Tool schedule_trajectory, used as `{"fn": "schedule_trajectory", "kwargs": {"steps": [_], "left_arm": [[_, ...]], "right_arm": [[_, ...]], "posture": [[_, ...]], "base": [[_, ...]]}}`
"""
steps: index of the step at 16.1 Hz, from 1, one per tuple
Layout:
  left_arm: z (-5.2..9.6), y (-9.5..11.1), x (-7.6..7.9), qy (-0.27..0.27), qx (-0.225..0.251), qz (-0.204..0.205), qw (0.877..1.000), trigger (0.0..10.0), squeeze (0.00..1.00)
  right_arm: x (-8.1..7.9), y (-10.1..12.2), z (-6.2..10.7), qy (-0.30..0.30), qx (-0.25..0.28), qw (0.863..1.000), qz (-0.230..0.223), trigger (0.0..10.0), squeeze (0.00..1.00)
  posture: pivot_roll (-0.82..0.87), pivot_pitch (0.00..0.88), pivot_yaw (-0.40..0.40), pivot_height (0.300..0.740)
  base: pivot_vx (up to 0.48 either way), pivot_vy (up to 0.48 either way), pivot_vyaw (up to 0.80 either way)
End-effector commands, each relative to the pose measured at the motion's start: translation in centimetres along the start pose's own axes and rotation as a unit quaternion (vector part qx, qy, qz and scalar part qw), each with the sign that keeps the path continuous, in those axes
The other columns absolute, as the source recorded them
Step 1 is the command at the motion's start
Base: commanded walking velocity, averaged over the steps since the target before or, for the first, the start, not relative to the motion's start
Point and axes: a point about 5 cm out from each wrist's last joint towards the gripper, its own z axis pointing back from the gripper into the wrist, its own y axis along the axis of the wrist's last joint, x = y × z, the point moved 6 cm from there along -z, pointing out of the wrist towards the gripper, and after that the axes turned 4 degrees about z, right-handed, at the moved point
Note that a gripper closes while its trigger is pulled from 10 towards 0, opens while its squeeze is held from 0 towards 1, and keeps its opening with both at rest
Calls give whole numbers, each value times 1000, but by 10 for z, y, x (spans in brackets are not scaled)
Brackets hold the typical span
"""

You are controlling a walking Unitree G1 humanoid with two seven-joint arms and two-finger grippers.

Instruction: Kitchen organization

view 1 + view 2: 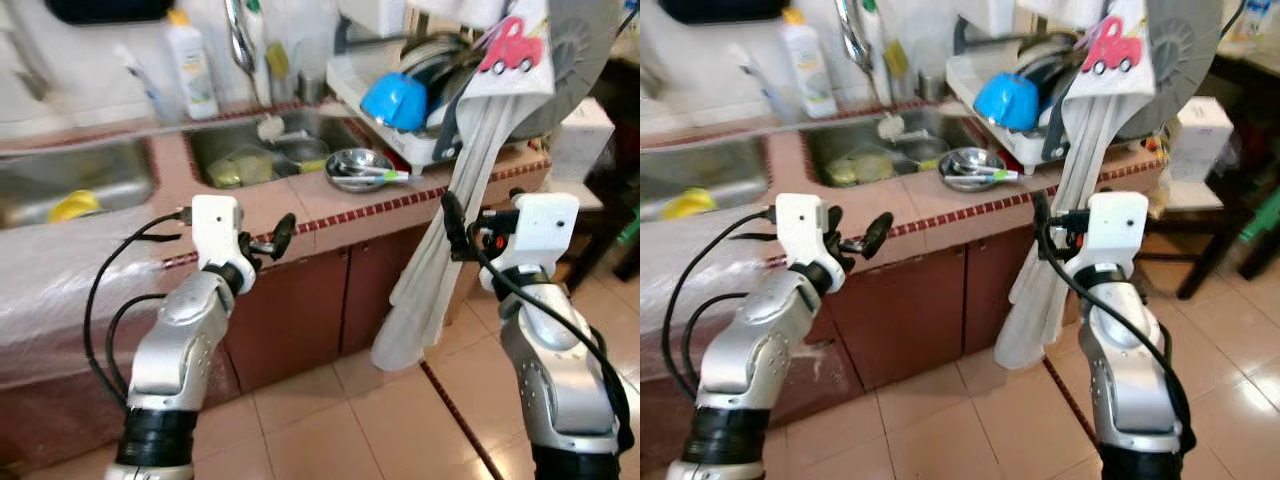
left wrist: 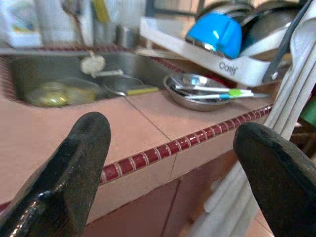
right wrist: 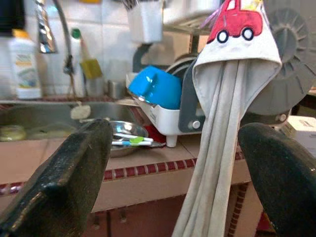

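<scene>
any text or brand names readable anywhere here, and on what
"Casi", or close to it, in small letters on the white dish rack front edge; the print is soft.
Label on the white bottle by the tap: too blurred to read.
The hanging towel carries a red car picture, no words.
White box at far right: no print readable.

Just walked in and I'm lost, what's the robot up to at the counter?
Nothing is being handled yet. The robot stands facing the tiled counter, both arms raised. The left gripper and right gripper have open, empty jaws. A steel bowl with utensils sits by the sink, and a white towel hangs beside the dish rack.
</scene>
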Motion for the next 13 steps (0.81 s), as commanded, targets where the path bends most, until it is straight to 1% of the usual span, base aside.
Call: {"fn": "schedule_trajectory", "kwargs": {"steps": [1, 3, 9, 10, 13], "left_arm": [[0, 1, 4, -5, -1, -1, 1000, 10000, 0], [0, 1, 4, -5, 0, -1, 1000, 10000, 0], [-2, -1, 2, 2, 1, -5, 1000, 10000, 0], [-2, -2, 1, 3, -1, -7, 1000, 10000, 0], [0, -22, -5, 7, -23, -4, 1000, 10000, 0]], "right_arm": [[2, 0, 1, -4, -1, 1000, -2, 10000, 0], [4, 0, 1, -7, -1, 1000, -2, 10000, 0], [8, 1, -1, -9, 0, 1000, 3, 10000, 0], [8, 0, -1, -9, 0, 1000, 3, 10000, 0], [5, -5, 1, -6, -7, 1000, 4, 10000, 0]], "posture": [[-44, 0, 32, 740], [-45, 0, 31, 740], [-55, 0, 28, 740], [-56, 0, 27, 740], [-61, 0, 27, 740]], "base": [[-285, 0, 0], [-281, 0, 0], [0, 0, 0], [0, 0, 0], [0, 0, 0]]}}
